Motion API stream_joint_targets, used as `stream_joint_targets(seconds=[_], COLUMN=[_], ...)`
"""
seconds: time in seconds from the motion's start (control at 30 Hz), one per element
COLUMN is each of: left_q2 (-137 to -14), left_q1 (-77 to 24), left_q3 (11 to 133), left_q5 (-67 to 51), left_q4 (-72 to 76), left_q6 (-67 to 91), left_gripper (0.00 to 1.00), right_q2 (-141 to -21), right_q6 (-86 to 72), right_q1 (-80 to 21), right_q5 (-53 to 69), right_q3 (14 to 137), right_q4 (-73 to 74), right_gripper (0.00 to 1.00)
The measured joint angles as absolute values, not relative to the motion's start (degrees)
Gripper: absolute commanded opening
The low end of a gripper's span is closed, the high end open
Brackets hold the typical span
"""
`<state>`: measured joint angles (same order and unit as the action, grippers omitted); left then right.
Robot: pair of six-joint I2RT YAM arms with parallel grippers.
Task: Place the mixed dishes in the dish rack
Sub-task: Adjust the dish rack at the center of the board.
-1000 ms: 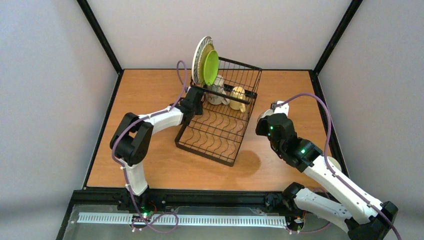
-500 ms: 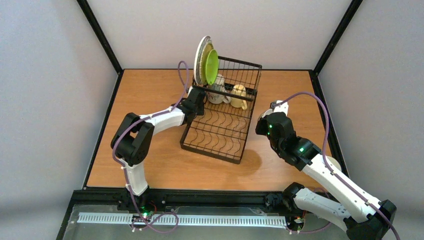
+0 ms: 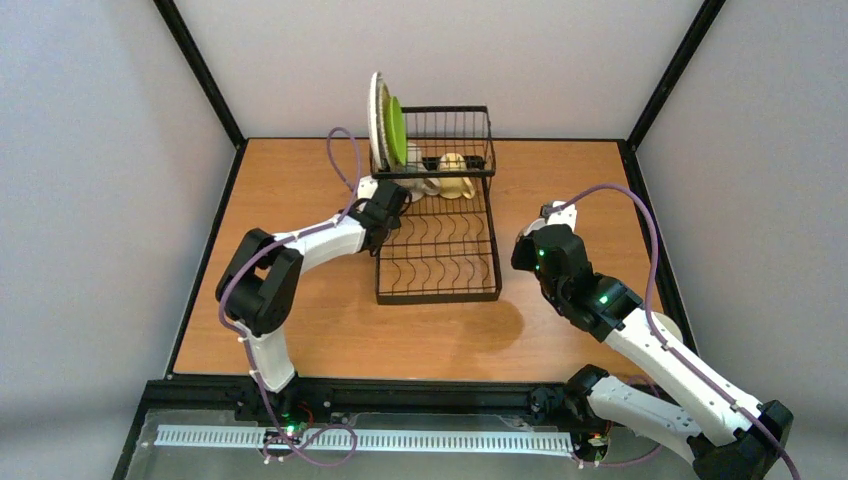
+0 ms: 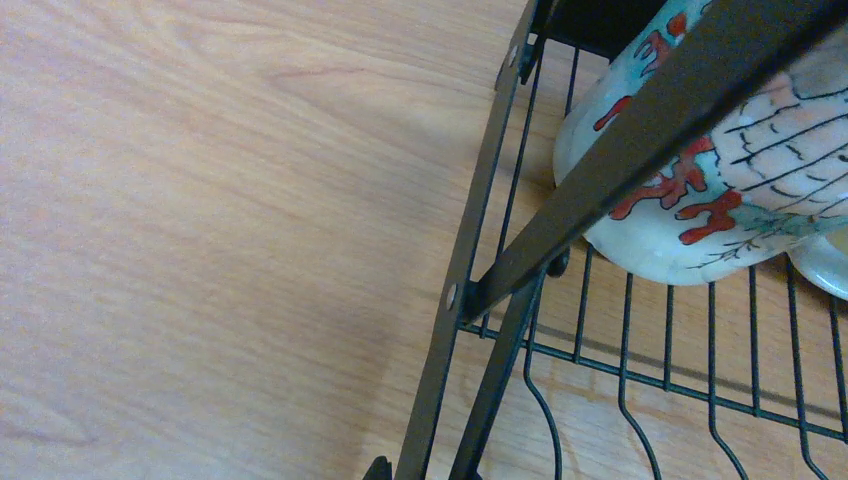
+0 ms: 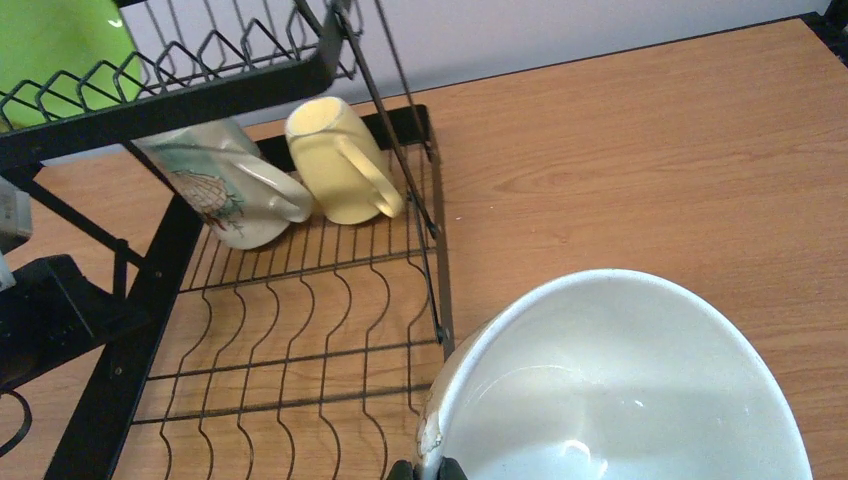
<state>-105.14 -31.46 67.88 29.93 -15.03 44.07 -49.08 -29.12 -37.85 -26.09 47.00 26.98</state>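
My left gripper [image 3: 393, 203], clamped on the dish rack [image 3: 440, 297] frame, has swung it square on the table [image 3: 300, 180]. Right gripper [image 5: 425, 468] pinches the white bowl [image 5: 620, 390] just beside it, ready for loading.

No lettering, label, brand, number or sign is readable for you in any view.

Nearest things to it, all checked against the dish rack [image 4: 485, 210]:
- Patterned mug [image 4: 650, 240] lying inside the dish rack, close against its slanted bar: red coral-like marks and fine black line drawing. Decoration only, no letters.
- Yellow mug [image 5: 335, 160], just beside the patterned one in the dish rack: plain surface.
- White bowl [image 5: 620, 400], just outside the dish rack's right side: plain inside. There is a small dark mottled patch at its rim, too blurred to tell what it is.
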Motion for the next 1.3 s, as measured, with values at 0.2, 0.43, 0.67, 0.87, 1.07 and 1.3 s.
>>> stream_joint_targets(seconds=[0.2,0.43,0.67,0.87,1.07,1.3], left_q2=[-104.0,-103.9,-103.9,-102.5,-98.8,-92.2], left_q1=[-30.7,-30.2,-29.6,-29.5,-29.5,-29.5], left_q3=[66.9,66.8,64.6,62.9,60.6,59.4], left_q5=[33.5,35.2,33.6,31.7,29.7,30.2], left_q4=[-18.0,-19.6,-20.0,-19.9,-20.0,-22.5], left_q6=[51.0,55.0,58.9,58.7,58.7,59.0], left_gripper=[0.03,0.6,0.95,0.97,0.99,1.0], right_q2=[-48.5,-48.5,-48.5,-48.5,-48.5,-48.3], right_q6=[-29.1,-29.1,-29.1,-28.9,-28.7,-28.4], right_q1=[-37.8,-37.8,-37.8,-37.8,-37.8,-37.8], right_q5=[-26.0,-25.9,-25.1,-24.6,-24.4,-23.3], right_q3=[47.0,47.0,47.0,47.0,47.0,47.0], right_q4=[27.2,27.3,27.2,27.1,26.8,26.9], right_gripper=[0.02,0.02,0.02,0.02,0.02,0.02])
